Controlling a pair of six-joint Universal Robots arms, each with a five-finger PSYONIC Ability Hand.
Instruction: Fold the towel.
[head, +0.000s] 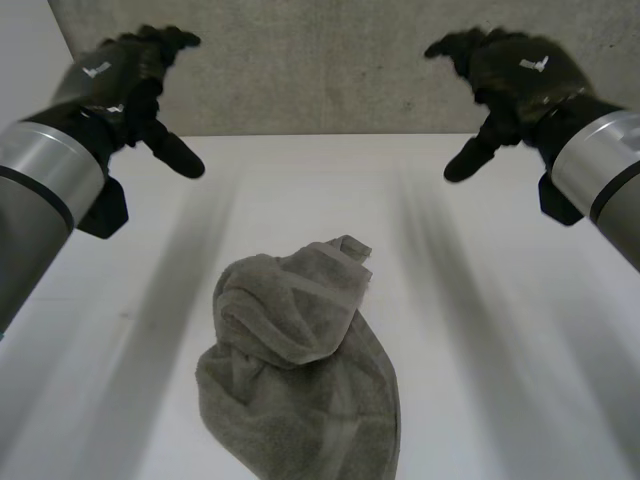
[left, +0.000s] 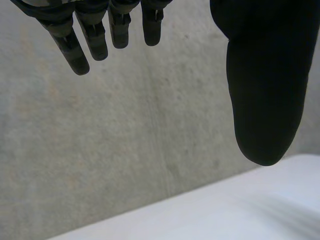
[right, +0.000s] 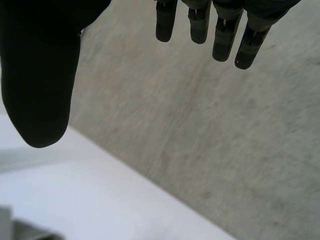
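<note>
Towel (head: 300, 370) lies bunched at six o'clock on the table (head: 500, 330), my left hand (head: 120, 75) at ten and right hand (head: 515, 75) at two both spread and empty; grabbing that wad could, I judge, pinch several layers.

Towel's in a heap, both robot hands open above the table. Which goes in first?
Right, marginally. The left robot hand and right robot hand are both open, raised at the far side, but the towel has its upturned corner nearer the right one. It's close.
</note>
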